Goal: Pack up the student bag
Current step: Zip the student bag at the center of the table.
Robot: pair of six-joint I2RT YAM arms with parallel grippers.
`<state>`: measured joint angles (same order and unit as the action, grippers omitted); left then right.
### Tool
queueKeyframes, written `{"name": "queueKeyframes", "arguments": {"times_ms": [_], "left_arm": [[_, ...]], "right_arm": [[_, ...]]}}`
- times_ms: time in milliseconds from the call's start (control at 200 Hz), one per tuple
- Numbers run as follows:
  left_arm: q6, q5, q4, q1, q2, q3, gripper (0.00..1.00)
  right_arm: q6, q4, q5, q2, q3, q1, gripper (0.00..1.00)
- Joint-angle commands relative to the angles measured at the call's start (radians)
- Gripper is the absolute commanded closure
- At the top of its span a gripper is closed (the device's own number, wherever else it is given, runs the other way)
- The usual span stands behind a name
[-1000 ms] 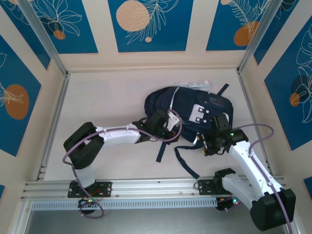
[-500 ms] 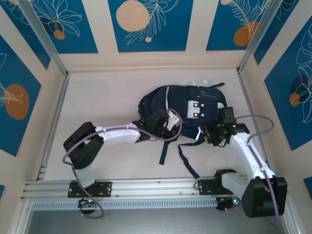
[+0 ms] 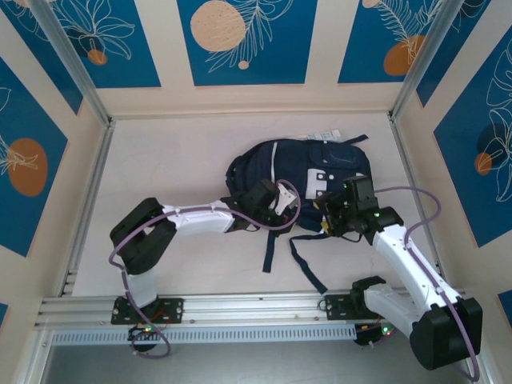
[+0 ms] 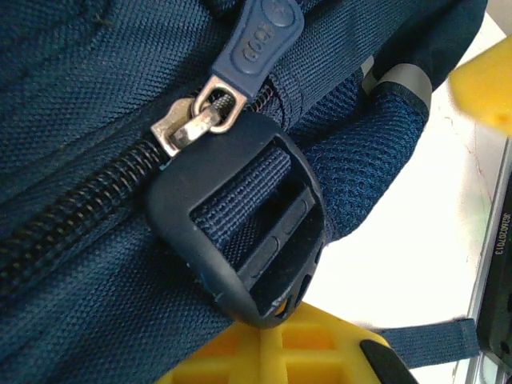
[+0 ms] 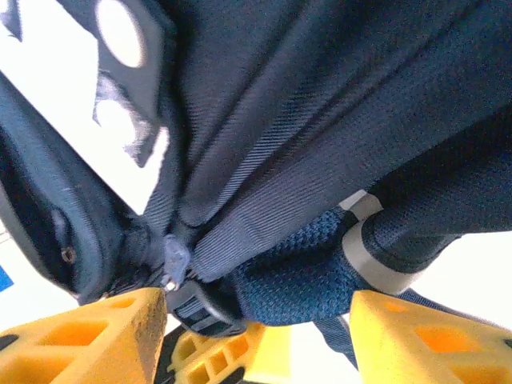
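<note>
Slippage is risked: the backpack is pinched only by the left claw, while the right claw is spread wide.

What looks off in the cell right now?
Nothing damaged or spilled. A pale flat packet sits at the far edge of the large dark navy fabric backpack, outside it; under or beside, cannot tell. The backpack's dark webbing straps trail loose across the pale tabletop.

Navy student bag on table
</note>
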<state>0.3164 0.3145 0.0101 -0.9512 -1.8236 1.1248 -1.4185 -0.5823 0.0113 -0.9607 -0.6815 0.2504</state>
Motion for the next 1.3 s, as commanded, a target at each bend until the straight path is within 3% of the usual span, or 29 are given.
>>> {"name": "queueKeyframes", "arguments": {"times_ms": [0,160,375,570,700,805,935,1060,1295], "left_arm": [[0.015,0.046,0.036,0.002,0.008,0.038,1.00],[0.031,0.043,0.036,0.003,0.005,0.039,1.00],[0.037,0.060,0.045,0.004,0.003,0.034,1.00],[0.023,0.043,0.015,0.005,-0.002,0.053,1.00],[0.024,0.047,0.012,0.008,-0.009,0.061,1.00],[0.026,0.055,0.012,0.009,-0.011,0.063,1.00],[0.027,0.065,0.016,0.009,-0.009,0.057,1.00],[0.038,0.077,0.028,0.009,-0.008,0.047,1.00],[0.038,0.076,0.016,0.009,-0.007,0.042,1.00]], "right_arm": [[-0.131,0.071,-0.011,-0.014,0.053,0.022,0.40],[-0.257,0.082,-0.053,-0.008,0.124,0.067,0.46],[-0.306,0.183,-0.066,-0.020,0.183,0.069,0.43],[-0.297,0.028,-0.066,0.050,0.144,0.077,0.42],[-0.340,-0.067,-0.063,0.148,0.172,0.078,0.47],[-0.372,-0.066,-0.041,0.195,0.220,0.081,0.47],[-0.395,0.045,-0.054,0.212,0.279,0.083,0.43],[-0.359,0.212,-0.016,0.125,0.300,0.065,0.39],[-0.312,0.350,-0.025,0.064,0.288,0.063,0.42]]}}
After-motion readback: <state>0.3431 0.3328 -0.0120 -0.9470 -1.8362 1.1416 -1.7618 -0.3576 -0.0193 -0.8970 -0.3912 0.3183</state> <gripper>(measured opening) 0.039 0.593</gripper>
